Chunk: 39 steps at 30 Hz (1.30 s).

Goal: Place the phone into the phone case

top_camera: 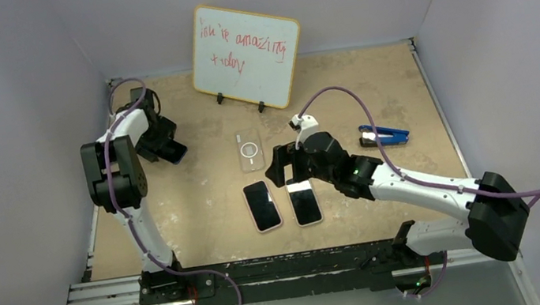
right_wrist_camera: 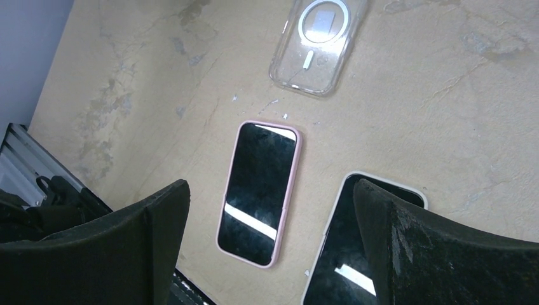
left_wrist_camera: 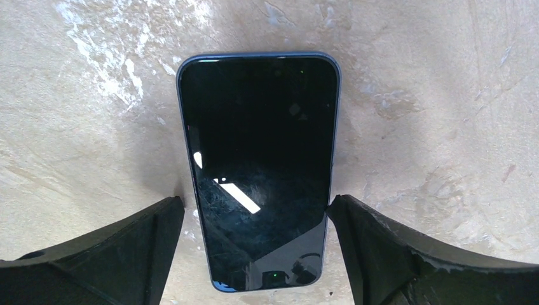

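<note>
A bare dark blue phone (left_wrist_camera: 257,165) lies screen up on the table at the left (top_camera: 178,152). My left gripper (left_wrist_camera: 254,206) is open and straddles the phone's near end; its right finger (left_wrist_camera: 381,254) touches the phone's edge and its left finger (left_wrist_camera: 127,248) stands a little apart. In the top view the left gripper (top_camera: 167,145) sits low over that phone. A clear phone case (top_camera: 251,151) with a white ring lies empty at the table's middle and also shows in the right wrist view (right_wrist_camera: 320,44). My right gripper (top_camera: 285,168) is open and empty (right_wrist_camera: 270,190), just to the case's near right.
A phone in a pink case (top_camera: 262,205) (right_wrist_camera: 259,190) and a phone in a white case (top_camera: 305,202) (right_wrist_camera: 356,254) lie side by side near the front. A blue tool (top_camera: 384,135) lies at the right. A whiteboard (top_camera: 244,44) stands at the back.
</note>
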Each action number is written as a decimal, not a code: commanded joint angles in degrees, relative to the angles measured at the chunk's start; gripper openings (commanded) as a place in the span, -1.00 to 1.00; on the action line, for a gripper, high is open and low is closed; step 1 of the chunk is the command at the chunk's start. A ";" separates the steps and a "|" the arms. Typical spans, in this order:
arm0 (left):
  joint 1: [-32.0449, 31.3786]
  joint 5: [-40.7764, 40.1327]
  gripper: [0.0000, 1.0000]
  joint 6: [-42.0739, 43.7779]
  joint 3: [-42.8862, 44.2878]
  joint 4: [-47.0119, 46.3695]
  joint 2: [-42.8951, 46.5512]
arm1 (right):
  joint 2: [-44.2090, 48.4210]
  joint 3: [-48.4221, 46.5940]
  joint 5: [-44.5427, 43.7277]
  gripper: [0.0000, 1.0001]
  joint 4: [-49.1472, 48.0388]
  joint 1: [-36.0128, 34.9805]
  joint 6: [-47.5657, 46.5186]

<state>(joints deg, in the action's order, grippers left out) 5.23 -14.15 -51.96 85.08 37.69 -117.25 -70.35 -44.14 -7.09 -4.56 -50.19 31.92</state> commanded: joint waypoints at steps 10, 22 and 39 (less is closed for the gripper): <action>-0.84 -3.70 0.81 -2.07 5.57 7.80 -4.25 | 2.77 -2.36 -3.49 0.98 -0.27 0.15 1.91; -1.68 0.97 0.32 4.78 -4.39 2.34 3.63 | 3.42 -0.55 -1.90 0.98 -2.21 0.15 5.72; -11.45 21.02 0.08 9.21 -27.98 -8.94 22.83 | -2.14 0.04 3.59 0.90 -8.26 0.02 11.01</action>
<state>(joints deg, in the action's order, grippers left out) -6.28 -0.62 -43.57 60.49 33.17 -98.19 -69.30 -43.97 -7.66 -8.01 -50.19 40.38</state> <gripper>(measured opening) 0.577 0.982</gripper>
